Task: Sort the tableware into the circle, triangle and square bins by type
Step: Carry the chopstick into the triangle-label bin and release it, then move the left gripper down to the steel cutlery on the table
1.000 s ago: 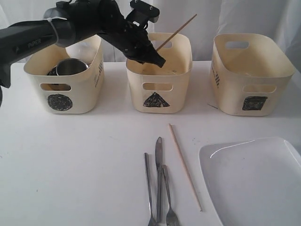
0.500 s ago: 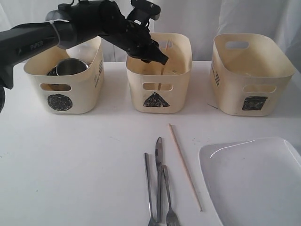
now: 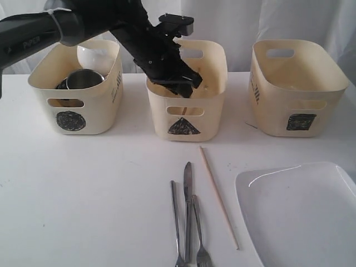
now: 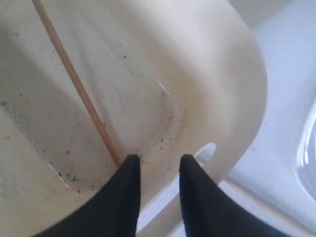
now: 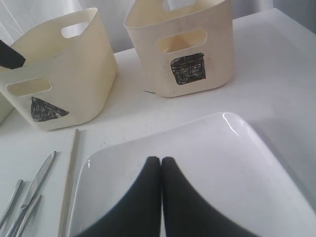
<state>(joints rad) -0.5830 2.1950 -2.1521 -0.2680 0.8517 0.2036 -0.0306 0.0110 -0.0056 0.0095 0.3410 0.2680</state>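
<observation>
Left gripper jaws are slightly apart and empty, down inside the triangle bin, where one chopstick lies loose. Looks like that drop's done. Next up, I'd guess, is the other chopstick on the table in front of that bin, beside the cutlery. Right gripper is pinched closed, empty.

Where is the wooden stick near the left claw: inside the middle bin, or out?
Inside. The chopstick rests against the inner wall of the triangle bin. The left claw is open, with nothing between its tips.
</observation>
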